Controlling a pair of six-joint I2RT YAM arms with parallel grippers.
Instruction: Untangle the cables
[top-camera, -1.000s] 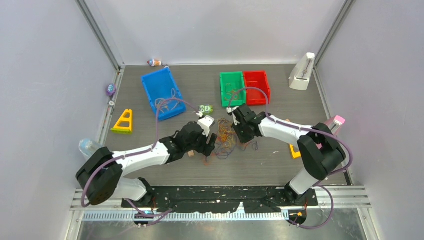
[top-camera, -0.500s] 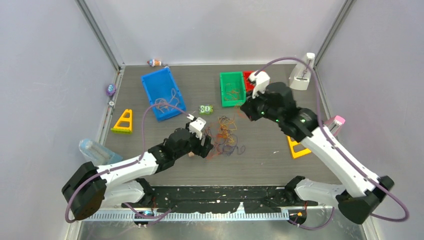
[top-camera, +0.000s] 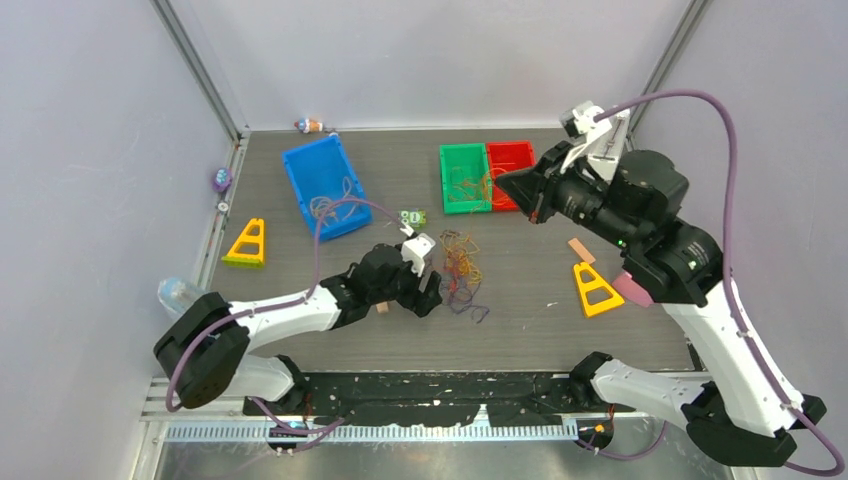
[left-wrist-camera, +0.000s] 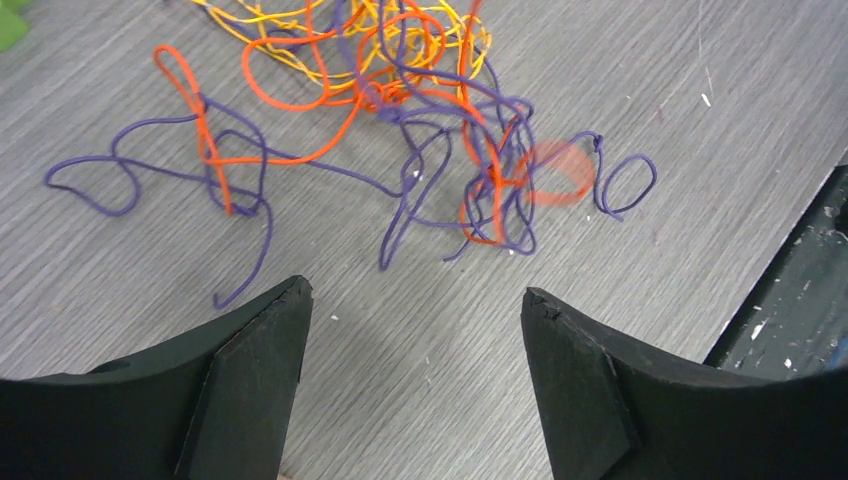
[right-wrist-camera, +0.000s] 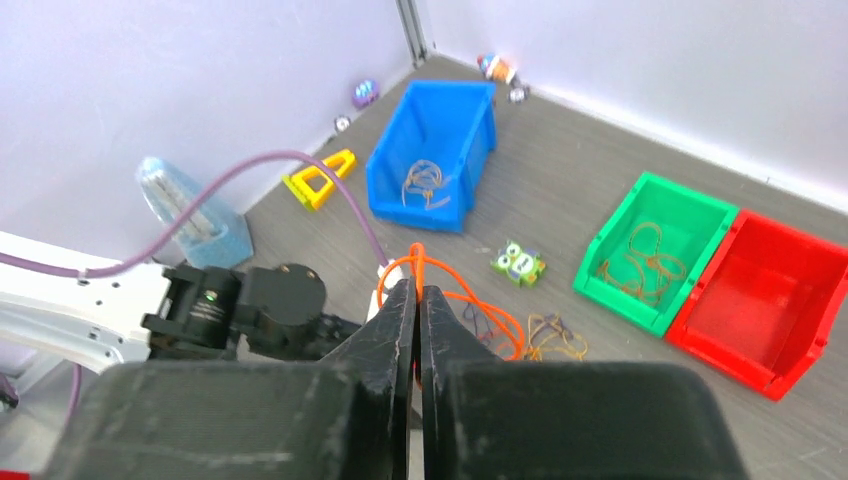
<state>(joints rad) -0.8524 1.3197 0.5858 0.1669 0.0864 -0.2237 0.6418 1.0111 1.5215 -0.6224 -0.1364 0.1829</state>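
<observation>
Pinching one orange cable (right-wrist-camera: 416, 262) — right fingers (right-wrist-camera: 385, 335)

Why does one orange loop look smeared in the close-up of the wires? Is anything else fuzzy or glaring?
Left wrist: the cables are sharp, but one orange loop is smeared, likely motion blur. Right wrist: the right gripper, close to the lens, looks soft, as does the orange cable it pinches; the blue bin behind is clearer. Top external: even light, faint shadows, no glare.

Thin smooth cables (left-wrist-camera: 385, 98) lie on matt wood-grain tabletop (left-wrist-camera: 420, 345)
</observation>
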